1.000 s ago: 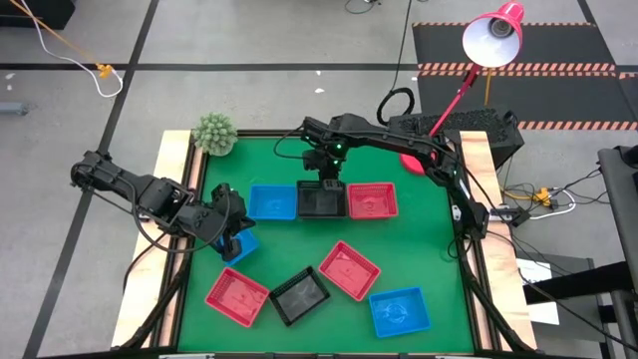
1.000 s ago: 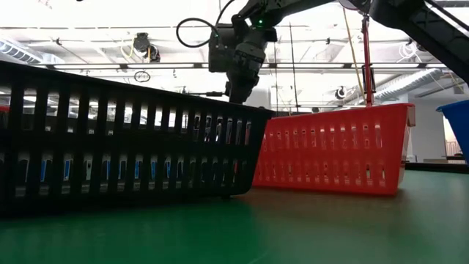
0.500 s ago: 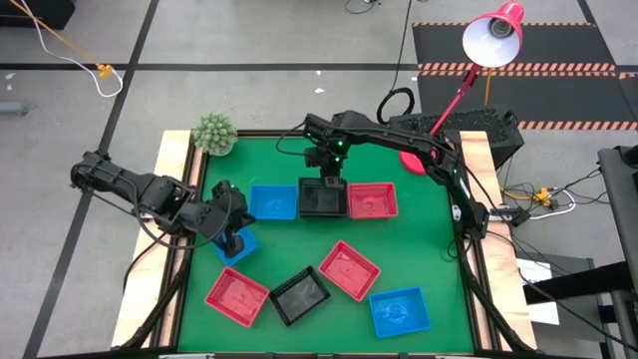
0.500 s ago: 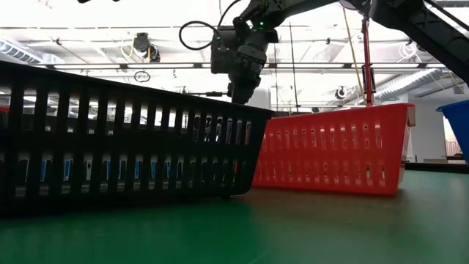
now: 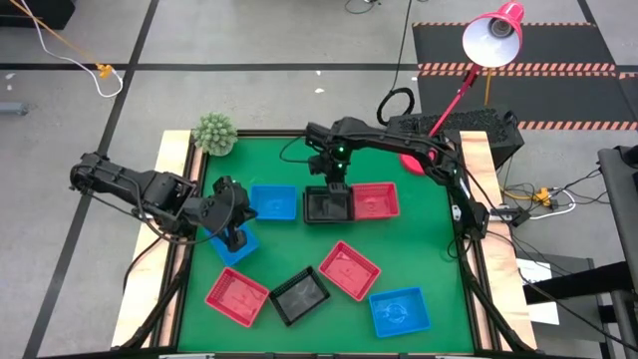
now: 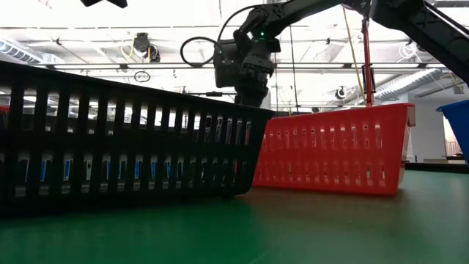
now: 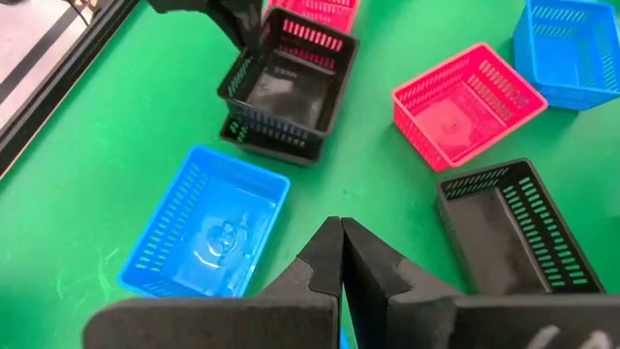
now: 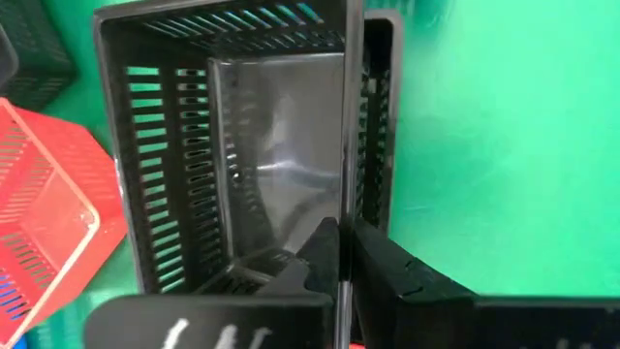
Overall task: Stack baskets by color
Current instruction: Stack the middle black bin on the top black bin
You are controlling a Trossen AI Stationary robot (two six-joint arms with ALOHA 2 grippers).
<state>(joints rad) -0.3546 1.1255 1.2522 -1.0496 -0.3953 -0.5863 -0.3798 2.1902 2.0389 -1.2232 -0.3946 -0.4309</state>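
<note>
My right gripper (image 5: 334,185) is shut on a black basket (image 5: 327,205), which sits over a second black basket (image 7: 269,136) between a blue basket (image 5: 272,202) and a red basket (image 5: 376,199) at the table's far middle. My left gripper (image 5: 236,237) is shut on nothing, above another blue basket (image 5: 229,249) near the table's left edge. Lying flat nearer the front are two red baskets (image 5: 237,296) (image 5: 349,269), a black basket (image 5: 300,296) and a blue basket (image 5: 399,311). My left gripper is empty above the blue basket, slanting down. Its closed fingertips are in plain view; only a blue sliver (image 7: 342,337) shows under them. The basket lies on the table. My right gripper pinches one side wall's rim (image 8: 345,208) of the upper black basket, with one finger (image 8: 320,250) inside and one outside. The fingers come steeply from above. The basket sits tilted, partly inside the lower black basket (image 8: 380,107).
A small green plant (image 5: 213,133) stands at the far left corner, and a red desk lamp (image 5: 492,38) rises from the far right. Wooden rails (image 5: 175,199) border the green mat. Open mat lies between the far row and the near baskets.
My right gripper has come down and a little toward the near edge with the black basket, lowering it onto the black basket beneath.
</note>
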